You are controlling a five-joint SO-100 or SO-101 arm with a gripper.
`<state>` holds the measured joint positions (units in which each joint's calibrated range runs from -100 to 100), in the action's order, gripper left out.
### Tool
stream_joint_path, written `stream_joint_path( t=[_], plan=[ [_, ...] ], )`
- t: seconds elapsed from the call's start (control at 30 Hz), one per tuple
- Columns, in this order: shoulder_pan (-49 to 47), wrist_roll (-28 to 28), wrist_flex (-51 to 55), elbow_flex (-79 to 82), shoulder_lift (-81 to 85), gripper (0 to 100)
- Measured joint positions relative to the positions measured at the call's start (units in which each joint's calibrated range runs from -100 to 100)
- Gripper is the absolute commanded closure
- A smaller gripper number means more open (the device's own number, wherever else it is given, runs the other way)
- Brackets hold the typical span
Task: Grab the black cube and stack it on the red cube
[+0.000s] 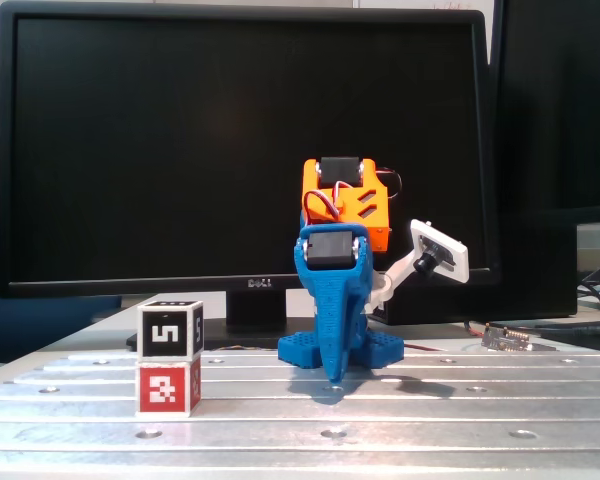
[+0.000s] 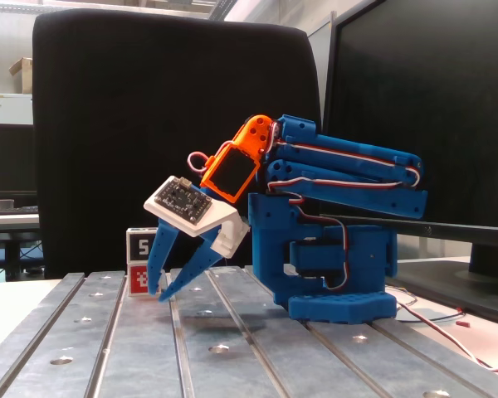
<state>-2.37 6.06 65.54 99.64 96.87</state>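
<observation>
Looks like the black cube (image 1: 170,329) already sits squarely on the red cube (image 1: 167,389). Your gripper (image 2: 160,292) is empty, jaws shut, so back away gently without nudging the stack.

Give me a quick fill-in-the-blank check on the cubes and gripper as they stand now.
1. The black cube sits on top of the ___ cube.
2. The gripper holds ___.
3. The stack stands on a slotted ___ table.
Missing words: red; nothing; metal.
</observation>
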Motion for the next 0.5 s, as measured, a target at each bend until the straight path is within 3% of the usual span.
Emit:
stream_joint_path(
  t=[0.5],
  plan=[
    [-0.07, 0.00, 1.12, 0.00, -0.08, 98]
  ],
)
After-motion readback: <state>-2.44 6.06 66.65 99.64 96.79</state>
